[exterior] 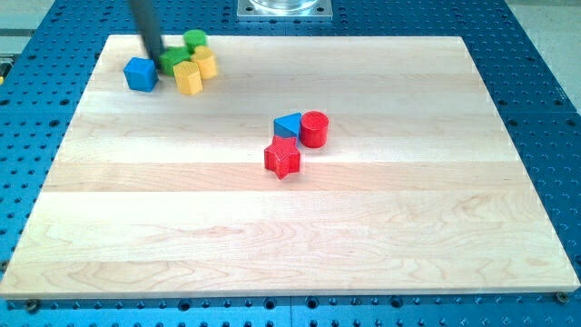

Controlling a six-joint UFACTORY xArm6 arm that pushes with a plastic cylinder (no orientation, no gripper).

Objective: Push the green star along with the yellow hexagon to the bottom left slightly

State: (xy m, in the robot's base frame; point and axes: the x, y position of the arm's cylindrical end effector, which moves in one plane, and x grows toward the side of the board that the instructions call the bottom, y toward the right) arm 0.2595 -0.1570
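Note:
The green star (175, 62) lies near the board's top left corner, partly hidden behind my rod. The yellow hexagon (188, 79) sits just below and to the right of it, touching it. My tip (156, 57) is at the star's left edge, between the star and a blue block (141, 74) to the left. The dark rod slants up to the view's top.
A second yellow block (206, 62) and a green cylinder (195, 40) crowd the star's right and upper right. Near the board's middle stand a red star (282, 158), a blue triangle (288, 125) and a red cylinder (314, 129). The wooden board (300, 245) lies on a blue perforated table.

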